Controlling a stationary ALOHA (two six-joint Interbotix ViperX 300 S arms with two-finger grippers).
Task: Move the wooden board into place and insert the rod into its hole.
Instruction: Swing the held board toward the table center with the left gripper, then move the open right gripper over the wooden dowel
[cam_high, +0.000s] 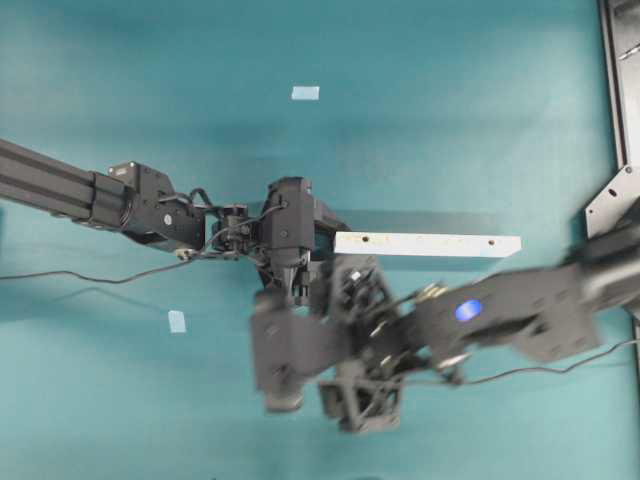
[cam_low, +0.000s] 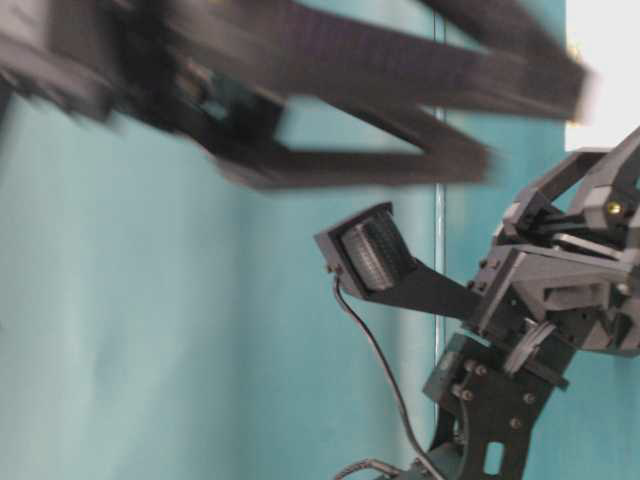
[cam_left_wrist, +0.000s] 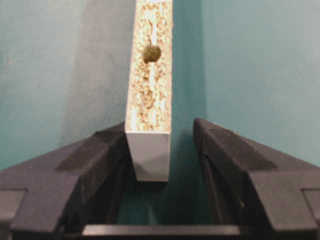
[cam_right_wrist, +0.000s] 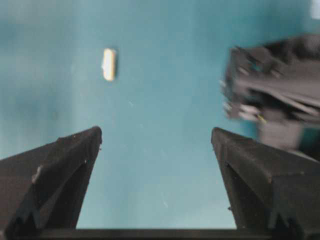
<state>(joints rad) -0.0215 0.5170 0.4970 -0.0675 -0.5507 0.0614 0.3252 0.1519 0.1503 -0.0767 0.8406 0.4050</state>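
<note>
Board (cam_left_wrist: 150, 95) on edge, hole (cam_left_wrist: 151, 53) facing up, one end pinched in left claw (cam_left_wrist: 162, 150), likely presenting the hole. Rod (cam_right_wrist: 109, 64) lies loose on teal counter (cam_right_wrist: 165, 150); right claw (cam_right_wrist: 156, 145) spread wide, empty, short of it.

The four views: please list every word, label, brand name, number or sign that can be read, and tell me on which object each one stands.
No readable text in any view.
The wooden board: plain, only small dark holes.
The two pale-blue tape patches: blank.
The rod: unmarked.
The right arm: a blue glowing spot, no letters; motion blur would hide small print.
The left pincer and right pincer: no markings visible.
</note>
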